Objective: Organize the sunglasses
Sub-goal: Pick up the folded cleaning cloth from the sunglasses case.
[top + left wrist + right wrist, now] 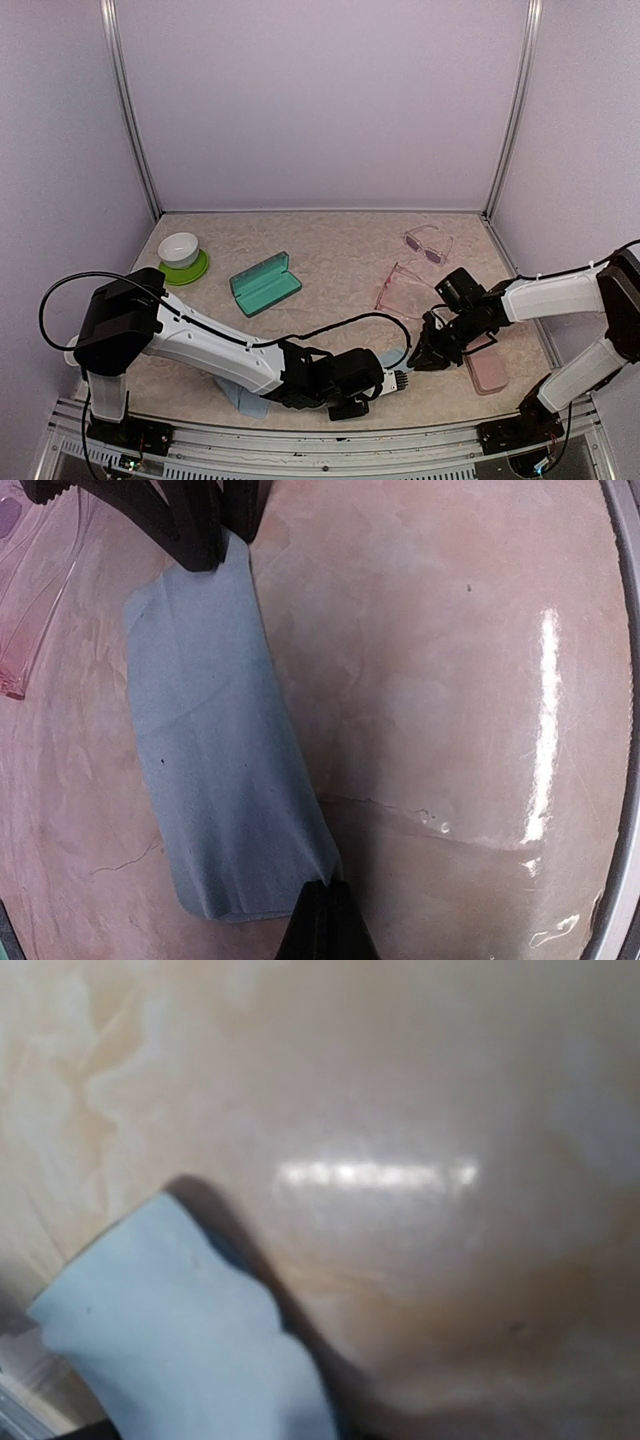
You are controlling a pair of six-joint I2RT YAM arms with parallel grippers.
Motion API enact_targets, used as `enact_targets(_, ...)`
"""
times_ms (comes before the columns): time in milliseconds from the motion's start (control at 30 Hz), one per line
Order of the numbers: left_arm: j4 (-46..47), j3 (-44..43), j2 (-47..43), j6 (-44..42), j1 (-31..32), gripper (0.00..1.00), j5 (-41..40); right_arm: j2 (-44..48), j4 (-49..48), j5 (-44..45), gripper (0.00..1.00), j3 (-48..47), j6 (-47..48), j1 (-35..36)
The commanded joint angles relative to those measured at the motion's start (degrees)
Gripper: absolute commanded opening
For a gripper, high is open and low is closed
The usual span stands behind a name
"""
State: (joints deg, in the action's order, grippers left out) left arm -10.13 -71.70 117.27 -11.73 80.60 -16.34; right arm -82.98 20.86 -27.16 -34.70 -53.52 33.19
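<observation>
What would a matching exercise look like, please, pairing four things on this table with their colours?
Things:
1. bowl
2. open case
3. cloth in the left wrist view
4. far sunglasses, their lenses

Colours:
A. light blue
B. purplish pink
C. white
D. teal

Pairs: 1-C, 2-D, 3-A, 4-B.
</observation>
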Motion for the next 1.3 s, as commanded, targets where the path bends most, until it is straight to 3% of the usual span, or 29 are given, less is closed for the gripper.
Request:
enact_targets(0, -1.8, 0.7, 0.8, 0.7, 0.4, 0.00, 0.3, -1.9, 1.5, 2.0, 0.17, -0.4, 1.1, -0.4)
enact_targets(433, -2.8, -0.7, 1.2, 2.5, 0.7, 0.00, 0.7, -1.1, 3.6, 3.2, 0.00, -1.6, 2.9, -0.4)
enact_targets(1267, -9.3, -9.1, 1.9, 14.1, 2.2, 0.00, 1.7, 0.8, 15.2, 5.6, 0.00, -10.9, 13.8, -1.1)
